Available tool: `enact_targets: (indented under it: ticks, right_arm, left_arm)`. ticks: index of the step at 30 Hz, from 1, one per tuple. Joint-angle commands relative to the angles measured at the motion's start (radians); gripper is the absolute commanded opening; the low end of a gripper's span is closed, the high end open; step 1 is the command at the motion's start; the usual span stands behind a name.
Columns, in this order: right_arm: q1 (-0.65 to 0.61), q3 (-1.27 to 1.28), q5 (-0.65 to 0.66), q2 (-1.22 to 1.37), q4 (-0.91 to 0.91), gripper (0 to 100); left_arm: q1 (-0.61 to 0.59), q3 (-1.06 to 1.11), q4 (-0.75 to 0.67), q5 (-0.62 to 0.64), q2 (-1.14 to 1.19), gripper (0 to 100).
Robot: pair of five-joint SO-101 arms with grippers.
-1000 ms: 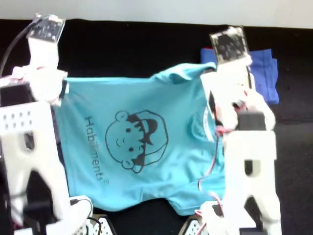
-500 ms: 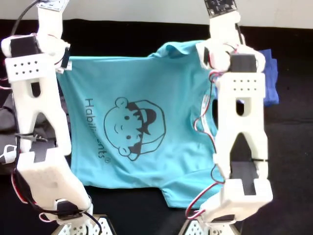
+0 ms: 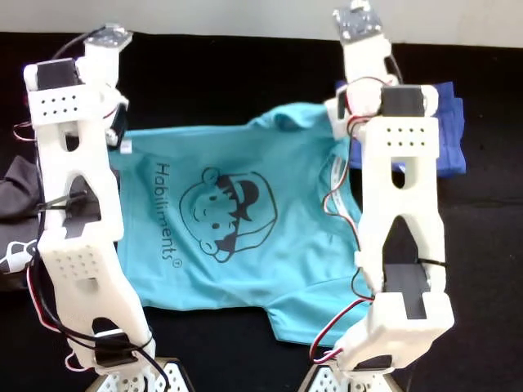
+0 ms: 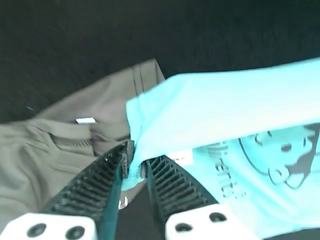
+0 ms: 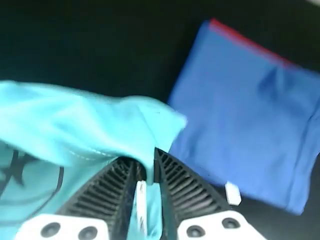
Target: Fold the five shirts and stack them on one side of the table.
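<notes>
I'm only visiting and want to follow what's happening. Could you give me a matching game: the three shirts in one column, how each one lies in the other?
1. turquoise shirt
2. blue shirt
3. grey shirt

A. folded, beside the right arm
B. crumpled, beside the left arm
C. spread out, pinched by the left gripper and the right gripper

Pairs: 1-C, 2-A, 3-B

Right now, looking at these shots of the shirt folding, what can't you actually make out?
High view: the right arm covers the neck end of the teal shirt and part of the blue folded shirt.
High view: the left arm and the picture's edge cut off the dark shirt.
Right wrist view: the blue folded shirt runs off the edge; one shirt or several, I cannot tell.
</notes>
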Motion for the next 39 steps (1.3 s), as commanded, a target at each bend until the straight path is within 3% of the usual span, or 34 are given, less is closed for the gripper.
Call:
enact_targets:
  ticks: [1, 5, 10, 19, 25, 35, 39]
  right_arm:
    - [-0.005, 0.01, -0.009, -0.012, 0.071, 0.6]
    - [-0.005, 0.005, -0.009, -0.019, 0.177, 0.6]
    - [-0.004, 0.07, -0.009, -0.127, 0.254, 0.6]
    - [-0.018, 0.714, 0.0, -0.581, 0.151, 0.6]
    - [-0.015, 1.055, 0.095, -0.82, 0.14, 0.6]
    - [0.018, 1.213, 0.209, -1.024, 0.223, 0.6]
    - [0.018, 1.29, 0.239, -1.053, 0.217, 0.6]
  left_arm:
    - [0.001, -0.012, 0.054, -0.011, -0.01, 1]
    - [-0.018, 0.028, 0.061, -0.049, -0.059, 1]
    - [-0.015, 0.341, 0.058, -0.137, -0.291, 1]
    - [-0.024, 0.843, 0.043, -0.272, -0.567, 1]
    - [-0.025, 1.116, -0.025, -0.308, -0.659, 1]
    - [-0.019, 1.406, -0.051, -0.339, -0.877, 1]
    - [-0.025, 1.527, -0.149, -0.344, -0.92, 1]
